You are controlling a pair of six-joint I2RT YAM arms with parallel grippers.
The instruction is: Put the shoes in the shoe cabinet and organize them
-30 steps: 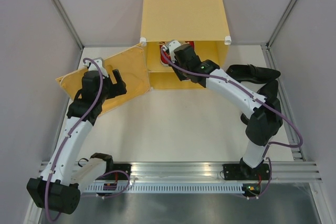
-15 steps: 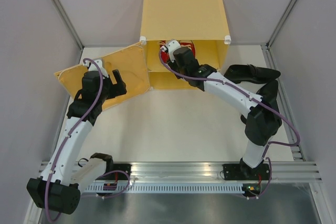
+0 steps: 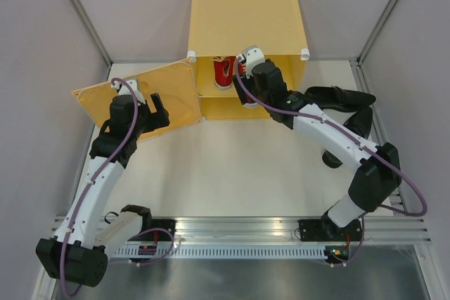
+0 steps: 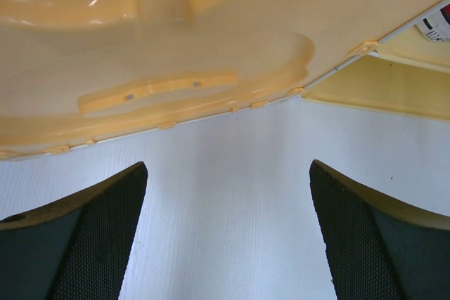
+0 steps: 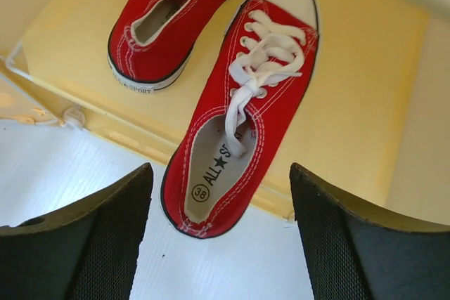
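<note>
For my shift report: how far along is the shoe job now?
Done: both red sneakers lie on the cabinet shelf, one heel overhanging the front edge. In hand: right gripper open over that sneaker; left gripper open at the door. Left: two black dress shoes on the table.

A flat white tabletop (image 3: 232, 173) fills the frame's middle. Pale grey wall panels (image 3: 42, 47) stand at upper left and right, edged by 2 slanted aluminium posts (image 3: 79, 12). A ribbed aluminium rail (image 3: 239, 226) crosses the bottom.

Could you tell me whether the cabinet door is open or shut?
Open: the door stands swung out left, and red sneakers show inside the cabinet.
</note>
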